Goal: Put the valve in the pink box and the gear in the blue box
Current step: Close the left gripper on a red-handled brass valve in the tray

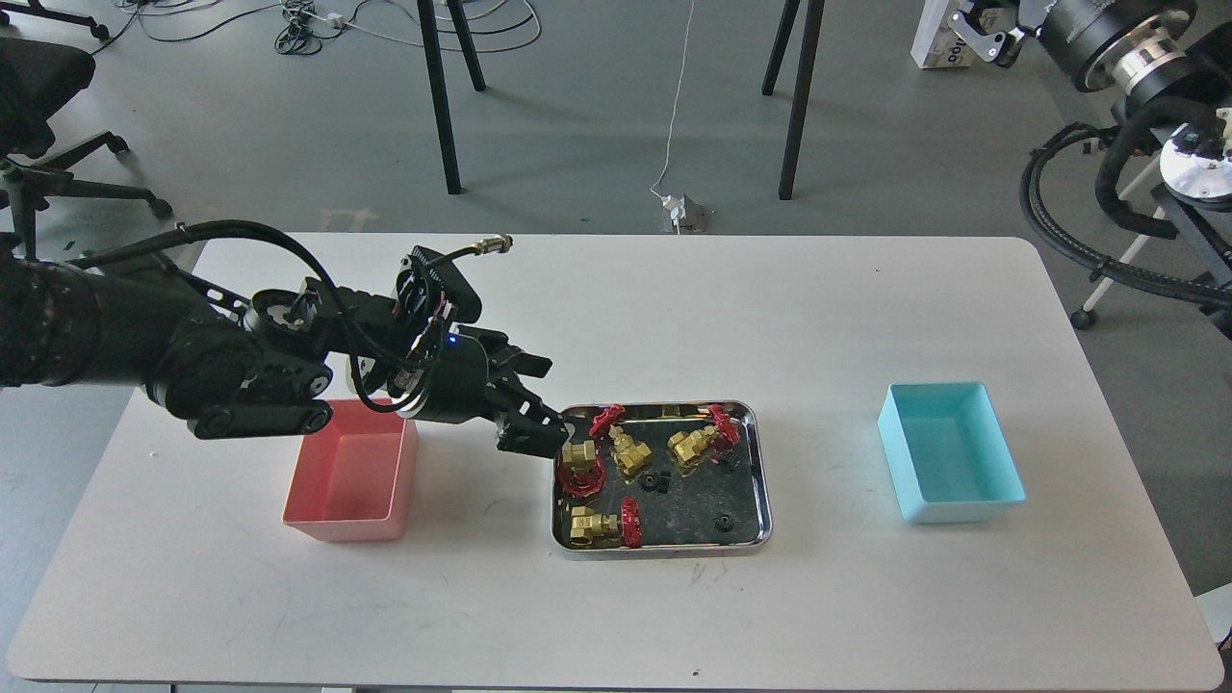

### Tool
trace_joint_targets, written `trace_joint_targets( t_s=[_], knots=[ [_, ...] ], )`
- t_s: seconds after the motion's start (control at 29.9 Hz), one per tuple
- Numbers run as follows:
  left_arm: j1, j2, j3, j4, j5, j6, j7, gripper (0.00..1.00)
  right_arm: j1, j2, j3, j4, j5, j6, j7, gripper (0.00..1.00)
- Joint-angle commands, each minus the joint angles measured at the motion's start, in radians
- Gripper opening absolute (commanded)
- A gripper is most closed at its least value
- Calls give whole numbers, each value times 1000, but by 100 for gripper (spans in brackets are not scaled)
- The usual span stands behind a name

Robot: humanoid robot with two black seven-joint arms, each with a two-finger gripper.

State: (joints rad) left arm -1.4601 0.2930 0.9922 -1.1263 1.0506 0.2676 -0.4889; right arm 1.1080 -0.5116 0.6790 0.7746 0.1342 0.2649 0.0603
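Observation:
Several brass valves with red handwheels lie in the steel tray (664, 550): one at the left (577, 454), one beside it (628, 450), one at the back right (693, 444), one at the front (599, 525). Tiny black gears lie among them (656, 481), (720, 523). The pink box (351, 472) stands left of the tray and the blue box (948, 462) right of it; both look empty. My left gripper (551, 409) is open, low at the tray's left edge, next to the left valve. My right gripper (972, 24) is raised at the top right, partly cut off.
The white table (616, 308) carries only the tray and the two boxes. My left arm (241, 366) stretches over the back edge of the pink box. Chair and table legs stand on the floor behind the table.

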Motion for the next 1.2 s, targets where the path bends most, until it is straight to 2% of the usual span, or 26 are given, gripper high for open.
trace_joint_targets(
  t_s=[0.0, 0.27, 0.53, 0.67, 0.84, 1.04, 1.17],
  knots=[
    [55, -20, -4, 46, 6, 15, 0, 98, 16, 7, -35, -20, 1, -7, -7, 100],
    [115, -31, -9, 75, 8, 16, 0, 98, -16, 7, -38, -20, 1, -7, -8, 100],
    [222, -120, -9, 221, 8, 16, 0, 98, -49, 7, -38, -18, 1, -7, -7, 100],
    [242, -121, -10, 240, 6, 16, 0, 97, -56, 5, -38, -18, 1, -7, -7, 100],
    [242, -121, -24, 241, 6, 16, 0, 90, -68, 5, -36, -18, 1, -7, -7, 100],
    [241, -121, -43, 246, 6, 15, 0, 74, -77, 7, -36, -17, 1, -7, -7, 100],
    [241, -120, -37, 246, 6, 13, 0, 68, -80, 7, -36, -18, 1, -7, -7, 100]
  ],
)
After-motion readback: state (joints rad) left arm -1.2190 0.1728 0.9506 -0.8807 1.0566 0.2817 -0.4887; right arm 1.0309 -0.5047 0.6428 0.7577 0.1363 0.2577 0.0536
